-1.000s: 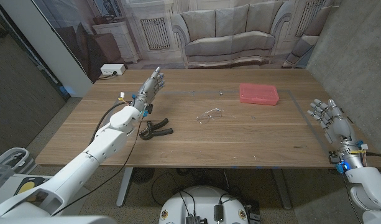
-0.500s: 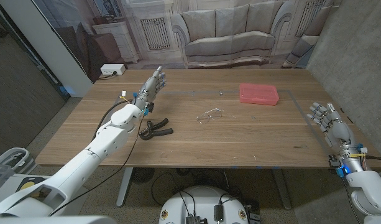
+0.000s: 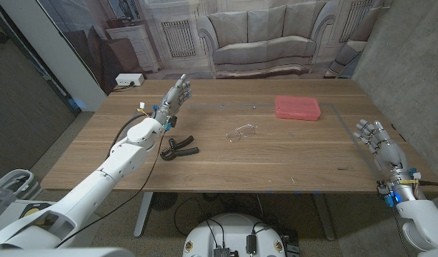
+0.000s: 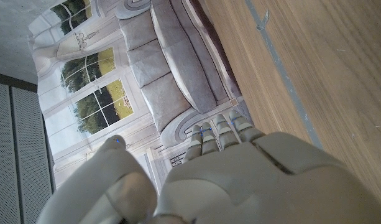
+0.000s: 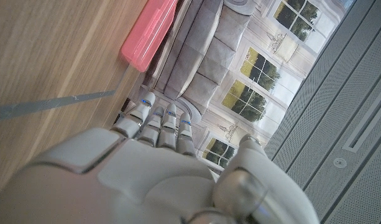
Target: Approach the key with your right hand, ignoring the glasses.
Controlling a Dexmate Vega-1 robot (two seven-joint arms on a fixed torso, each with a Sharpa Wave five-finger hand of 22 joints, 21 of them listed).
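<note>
My right hand (image 3: 374, 137) hovers over the table's right edge with its fingers apart and nothing in them; its palm side shows in the right wrist view (image 5: 134, 174). A tiny pale object (image 3: 294, 180) lies near the front edge, left of that hand. Another small speck (image 3: 254, 107) lies toward the back. Both are too small to tell which is the key. Clear glasses (image 3: 241, 132) lie at mid-table. My left hand (image 3: 176, 96) is raised over the back left of the table, fingers extended, holding nothing.
A pink flat box (image 3: 297, 108) lies at the back right, also seen past my right hand (image 5: 150, 37). A black clamp (image 3: 178, 148) lies beside my left forearm. Grey tape lines (image 3: 347, 135) mark the wood. A concrete wall stands to the right.
My right hand has shifted a little inward, toward the table's right edge. The left arm and the objects have stayed put.
</note>
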